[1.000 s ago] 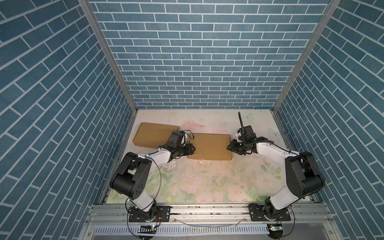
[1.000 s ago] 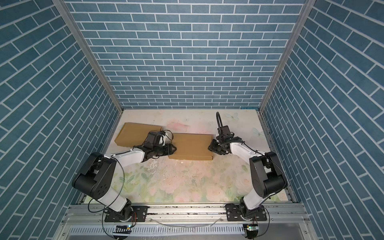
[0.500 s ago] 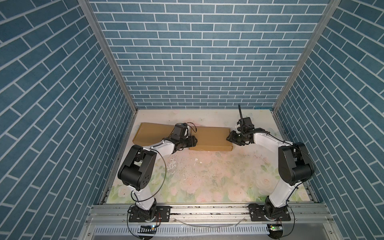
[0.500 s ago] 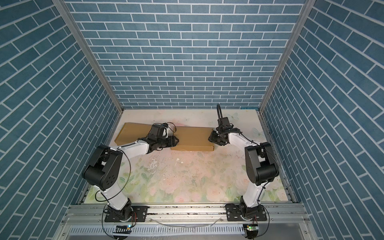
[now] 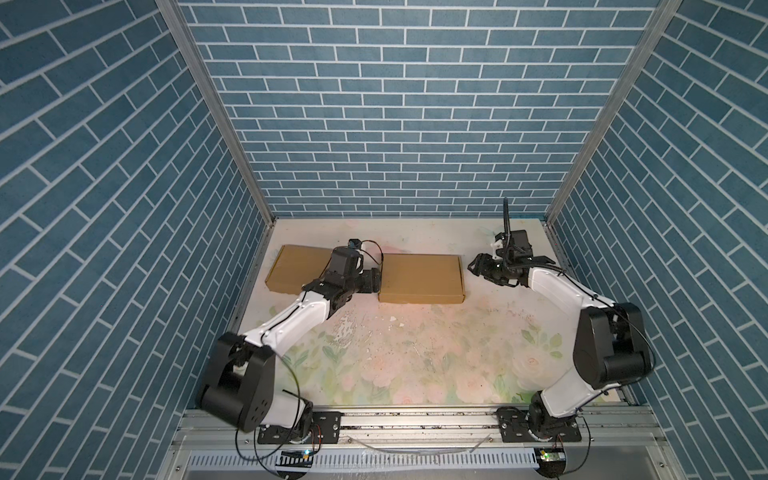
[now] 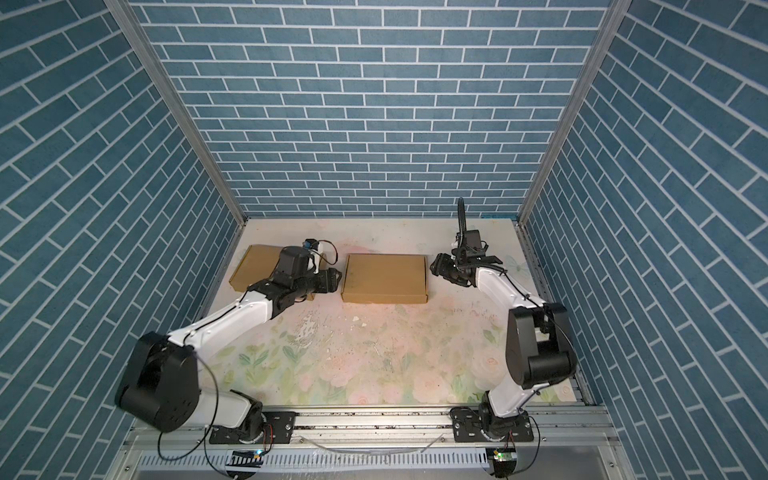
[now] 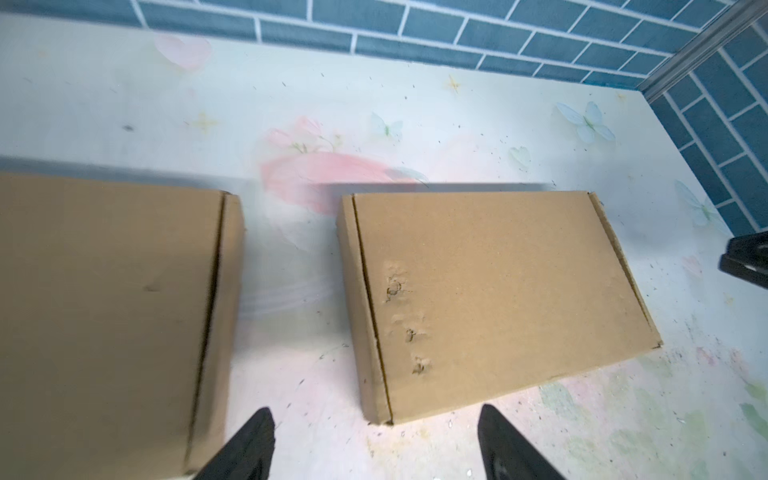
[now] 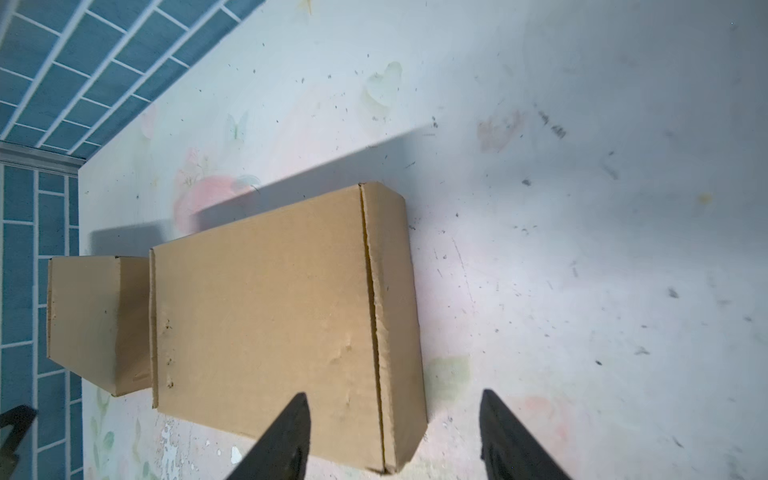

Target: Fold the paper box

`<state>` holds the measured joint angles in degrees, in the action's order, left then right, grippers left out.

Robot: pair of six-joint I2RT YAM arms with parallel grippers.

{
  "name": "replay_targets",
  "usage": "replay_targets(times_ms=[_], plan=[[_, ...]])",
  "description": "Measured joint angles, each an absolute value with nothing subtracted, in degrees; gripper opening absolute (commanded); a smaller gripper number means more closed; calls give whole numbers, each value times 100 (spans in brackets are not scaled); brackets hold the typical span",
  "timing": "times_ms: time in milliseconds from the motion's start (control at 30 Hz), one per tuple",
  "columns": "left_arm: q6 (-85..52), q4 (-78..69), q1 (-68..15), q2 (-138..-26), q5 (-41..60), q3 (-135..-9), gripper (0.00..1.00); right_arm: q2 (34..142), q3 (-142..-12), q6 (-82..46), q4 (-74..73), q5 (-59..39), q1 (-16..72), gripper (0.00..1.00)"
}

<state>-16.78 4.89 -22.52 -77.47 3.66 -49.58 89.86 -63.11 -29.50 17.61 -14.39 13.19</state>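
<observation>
In both top views the folded box point(image 5: 419, 277) lies flat and closed on the far half of the worktop point(image 5: 415, 353), about midway across. A second box point(image 5: 297, 270) lies to its left near the left wall, with a strip of bare worktop between the two. The left arm reaches from its near-left base, forearm low and nearly level, across the right part of the second box. The left hand point(image 5: 375, 280) points right, just beside the left end of the folded box. The right arm rises from its near-right base, bends at the elbow and reaches far and left. The right hand point(image 5: 478, 266) points left at the box's right end, a small gap away.

In the left wrist view the left hand's fingers point(image 7: 253, 449) stand wide apart with nothing between them. The near-left corner of the folded box lies just ahead of the gap, untouched.

In the right wrist view the right hand's fingers point(image 8: 511, 444) are likewise spread and empty. One shows in front of the lid near the box's right end, the other over bare worktop.
</observation>
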Motion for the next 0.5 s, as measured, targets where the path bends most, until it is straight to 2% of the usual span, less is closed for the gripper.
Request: replay_targets(times_ms=[233,367,500], plan=[[-854,266,-2255,-6158,-895,-3763,95,7387,-4547,-2272,390,-58,1328,74],[-346,-25,-2252,-5852,-1861,-3238,100,6976,-3911,-1802,-158,878,1243,76],[242,-582,-2226,-5714,-2823,-2744,100,6573,-3363,-1387,-722,1706,746,76]])
